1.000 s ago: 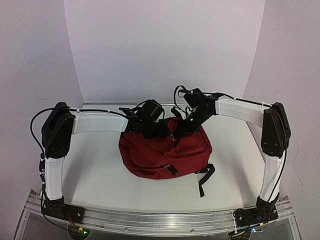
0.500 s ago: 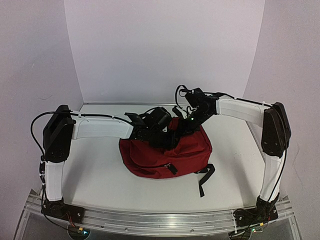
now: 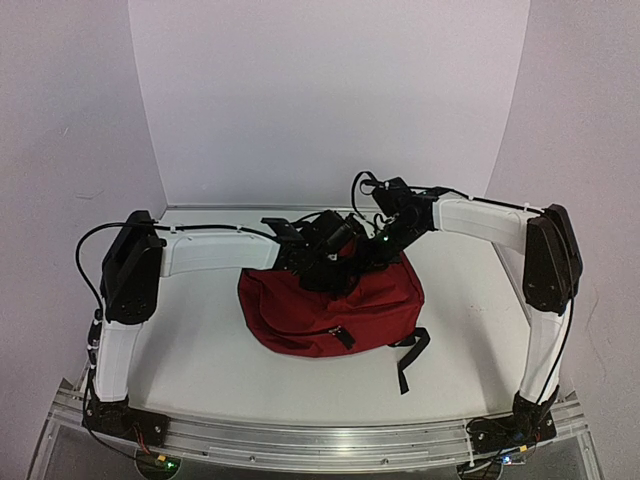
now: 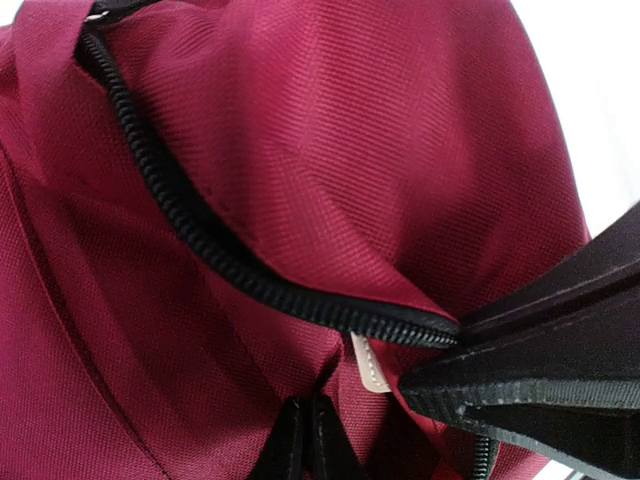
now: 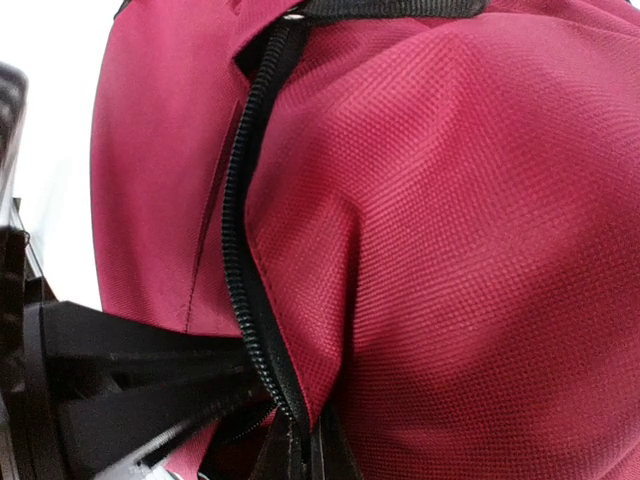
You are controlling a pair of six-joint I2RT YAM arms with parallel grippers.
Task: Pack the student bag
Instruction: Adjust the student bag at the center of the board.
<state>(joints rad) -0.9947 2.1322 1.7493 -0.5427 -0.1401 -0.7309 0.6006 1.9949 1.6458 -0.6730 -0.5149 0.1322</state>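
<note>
The student bag (image 3: pixel 330 305), dark red with black zippers, lies in the middle of the table. Both grippers meet at its top rear edge. My left gripper (image 3: pixel 338 258) is shut, its fingertips (image 4: pixel 305 435) pinching a fold of red fabric just below the black zipper (image 4: pixel 230 262), beside a small beige tag (image 4: pixel 371 368). Close to its right, my right gripper (image 3: pixel 376 250) is shut on the bag's zipper edge (image 5: pixel 262 330), fingertips (image 5: pixel 305 452) clamping the fabric lip. Each wrist view shows the other gripper's black fingers close by. The bag's inside is hidden.
A black strap (image 3: pixel 407 358) trails from the bag's right side toward the near edge. White walls close in the table (image 3: pixel 200 350) at the back and sides. An aluminium rail (image 3: pixel 320 435) with the arm bases runs along the front.
My left gripper moved right onto the bag's top, closer to the right gripper, and shut on the fabric. The right gripper has kept its grip and place.
</note>
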